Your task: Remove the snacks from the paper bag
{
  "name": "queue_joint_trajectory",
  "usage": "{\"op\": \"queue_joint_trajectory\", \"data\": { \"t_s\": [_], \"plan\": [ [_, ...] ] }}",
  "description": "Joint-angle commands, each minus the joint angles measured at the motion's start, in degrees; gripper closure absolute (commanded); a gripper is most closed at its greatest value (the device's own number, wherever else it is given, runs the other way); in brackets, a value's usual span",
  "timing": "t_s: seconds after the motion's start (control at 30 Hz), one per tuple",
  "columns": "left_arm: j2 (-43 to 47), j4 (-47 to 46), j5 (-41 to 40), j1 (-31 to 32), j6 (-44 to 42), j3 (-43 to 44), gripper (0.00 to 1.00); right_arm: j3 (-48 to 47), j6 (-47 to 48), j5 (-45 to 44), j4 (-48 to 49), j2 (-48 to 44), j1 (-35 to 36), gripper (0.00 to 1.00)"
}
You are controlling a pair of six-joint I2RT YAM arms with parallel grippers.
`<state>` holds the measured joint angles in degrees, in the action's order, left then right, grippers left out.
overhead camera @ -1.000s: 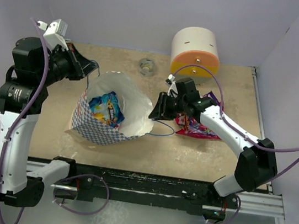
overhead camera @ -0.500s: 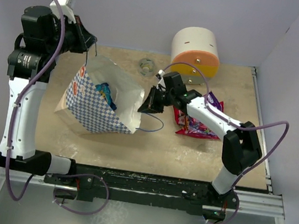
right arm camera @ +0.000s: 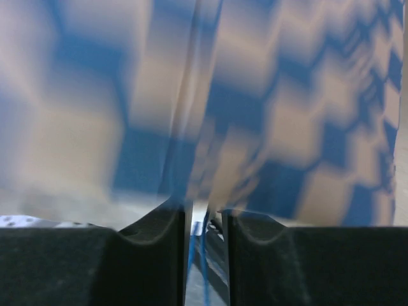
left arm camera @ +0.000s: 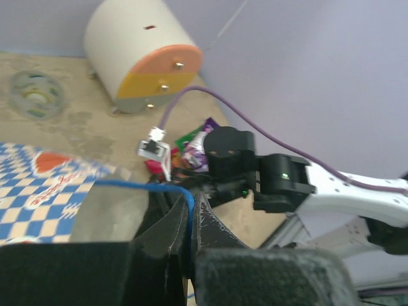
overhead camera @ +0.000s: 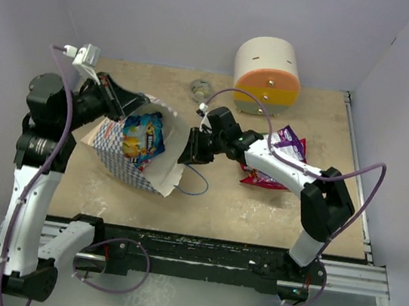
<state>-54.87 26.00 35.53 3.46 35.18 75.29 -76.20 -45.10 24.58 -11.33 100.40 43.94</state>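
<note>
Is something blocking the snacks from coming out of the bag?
Nothing visible does. The paper bag gapes open with a blue-and-yellow snack showing. The left gripper pinches its blue cord, the right gripper is slightly open at the bag's edge.

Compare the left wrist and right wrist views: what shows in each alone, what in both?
Only the left wrist view: the drawer box, snack packets on the table and the right arm. Only the right wrist view: the right gripper slightly open at the paper bag's edge, close up. Both: the paper bag and its blue cord.
</note>
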Motion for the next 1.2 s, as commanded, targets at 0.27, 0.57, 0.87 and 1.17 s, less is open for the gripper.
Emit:
{"op": "queue_joint_trajectory", "data": {
  "t_s": [0.27,0.57,0.87,1.17],
  "plan": [
    [8.06,-6.59,16.06,0.14,10.78,-4.52,1.00,4.76,21.58,-13.55,-9.78,-14.84,-0.57,0.47],
    [8.88,-5.07,15.98,0.14,10.23,-5.25,1.00,10.11,35.00,-16.83,-3.79,-28.65,0.57,0.28],
    [7.38,-5.90,17.53,0.14,11.13,-4.02,1.00,11.93,45.90,-15.44,5.30,-30.37,6.34,0.23],
    [6.90,-4.25,19.11,0.14,11.47,-4.04,1.00,12.39,56.68,-10.19,12.95,-25.70,13.14,0.24]
  ]
}}
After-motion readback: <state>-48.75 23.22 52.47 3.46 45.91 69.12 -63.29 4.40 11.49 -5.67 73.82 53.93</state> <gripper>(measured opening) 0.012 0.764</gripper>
